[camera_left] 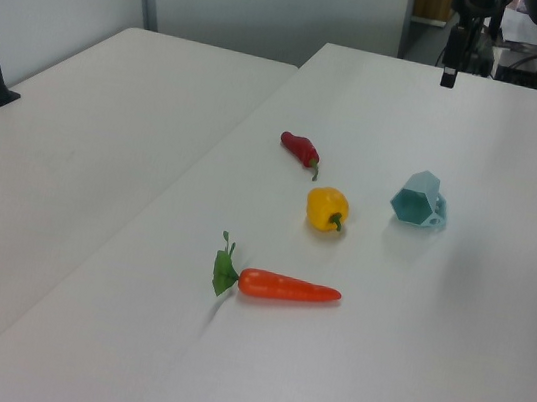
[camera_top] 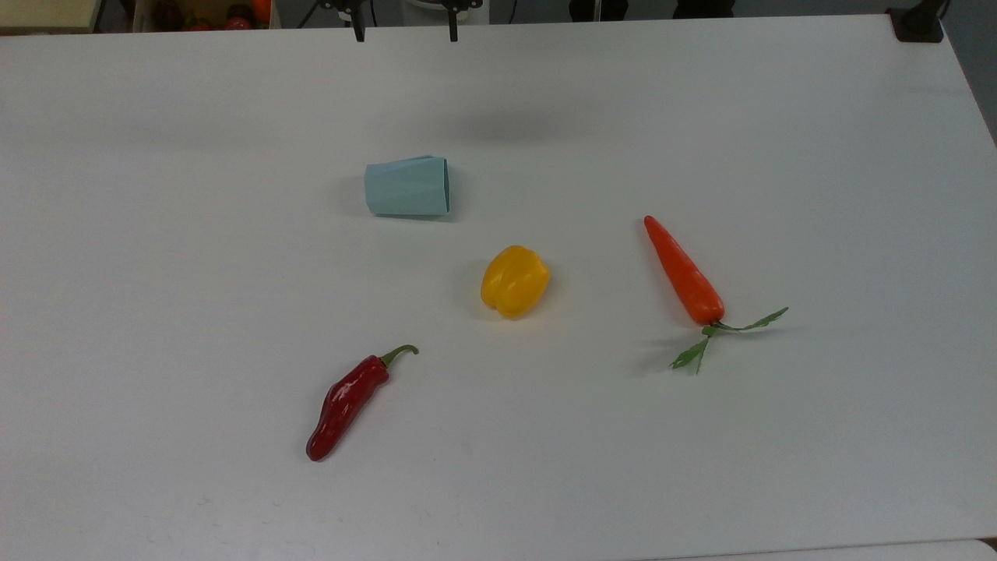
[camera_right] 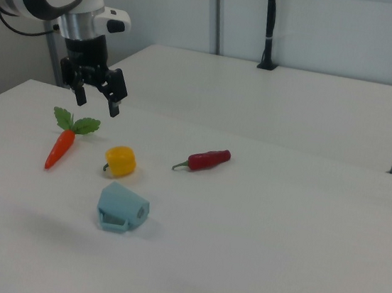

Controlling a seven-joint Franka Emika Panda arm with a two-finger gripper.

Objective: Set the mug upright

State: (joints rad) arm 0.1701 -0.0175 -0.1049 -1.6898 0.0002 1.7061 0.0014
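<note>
In the top view, going from left to right across the white table (camera_top: 156, 273), a red chili (camera_top: 347, 403) lies nearest the front edge, the mug (camera_top: 407, 186) lies on its side a little farther back, a yellow pepper (camera_top: 514, 281) sits just beyond it toward the middle, and a carrot (camera_top: 683, 271) lies well apart to the right. The mug's open mouth points to the top view's right, and in the right view its handle rests low against the tabletop. The gripper (camera_right: 97, 99) hangs in the air by the table's back edge, its fingers spread apart and holding nothing. The mug looks light, rigid and matte, so it should not slip much, though it may roll or skid on its flat facets. Pinching one wall at the rim, a finger inside and one outside, seems the best hold for tipping it onto its base.
</note>
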